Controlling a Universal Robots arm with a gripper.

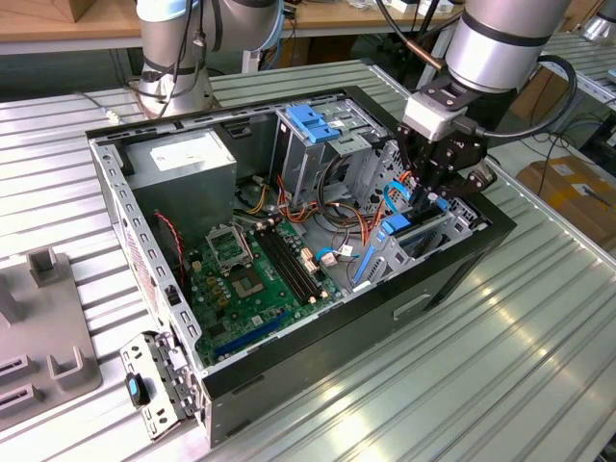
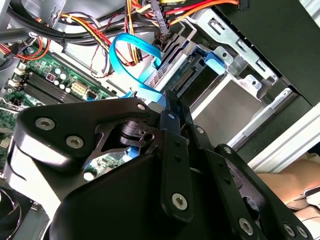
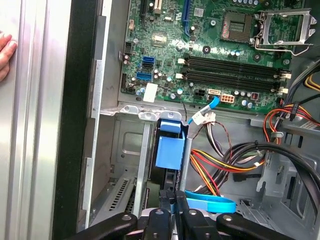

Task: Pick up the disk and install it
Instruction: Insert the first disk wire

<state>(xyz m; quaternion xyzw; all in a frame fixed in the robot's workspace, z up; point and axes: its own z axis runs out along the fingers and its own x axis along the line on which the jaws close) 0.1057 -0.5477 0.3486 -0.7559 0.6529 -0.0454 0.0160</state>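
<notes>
The disk point(image 1: 416, 231) stands on edge in the metal bay at the corner of the open computer case point(image 1: 452, 265), on the exterior view's right. My gripper point(image 1: 430, 197) reaches down into the case from above and is shut on the disk's upper edge. In the first wrist view the two black fingers point(image 3: 166, 202) clamp the thin body just behind the disk's point(image 3: 170, 150) blue plastic rail. The second wrist view looks past the gripper point(image 2: 167, 107) to the disk's point(image 2: 182, 75) connector end and blue rail inside the bay.
Around the bay lie the green motherboard point(image 1: 250, 269), bundled red, yellow and black cables point(image 3: 225, 165) and a looped blue data cable point(image 2: 135, 55). A grey power-supply box point(image 1: 183, 164) and a blue-topped drive cage point(image 1: 313, 125) sit further back. A person's hand point(image 3: 5, 55) rests outside the case.
</notes>
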